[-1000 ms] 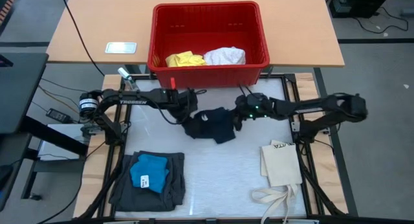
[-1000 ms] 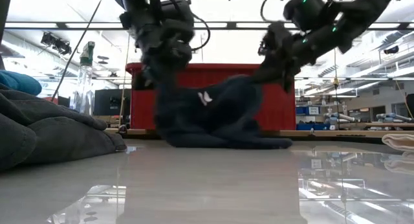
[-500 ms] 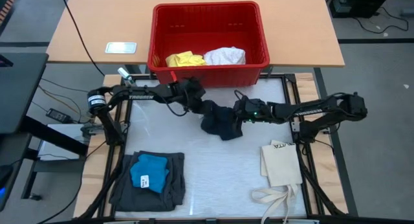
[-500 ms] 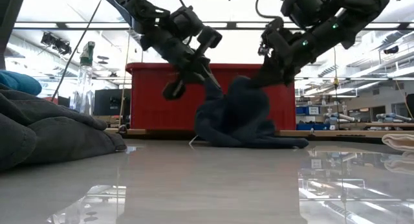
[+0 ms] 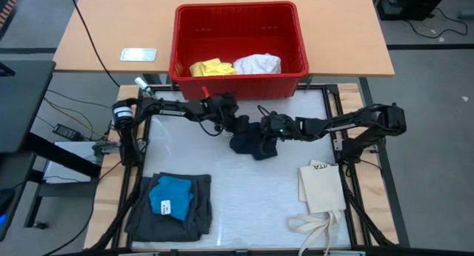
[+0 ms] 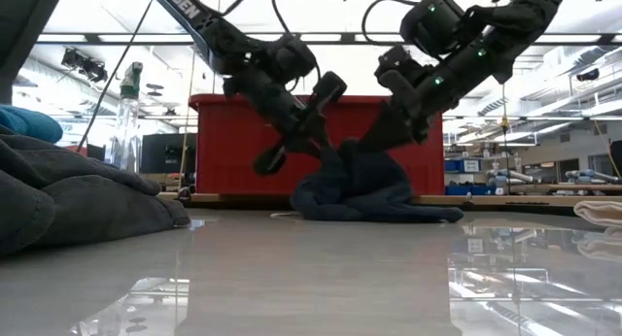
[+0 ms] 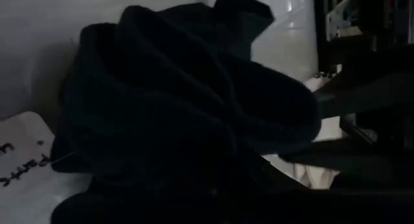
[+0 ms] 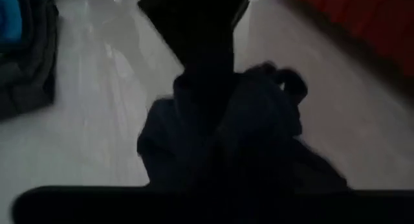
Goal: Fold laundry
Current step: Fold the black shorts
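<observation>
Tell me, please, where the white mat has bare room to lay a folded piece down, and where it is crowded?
Bare mat lies between the grey shorts topped by a blue cloth and the cream tote bag. A smaller bare patch sits at the mat's back left. The middle back is crowded: both arms meet over the navy garment before the red basket.

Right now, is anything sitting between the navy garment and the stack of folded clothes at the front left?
Nothing visible does. The navy garment lies bunched mid-table with the left gripper and right gripper at it. The bare mat separates it from the grey shorts topped by the blue piece.
</observation>
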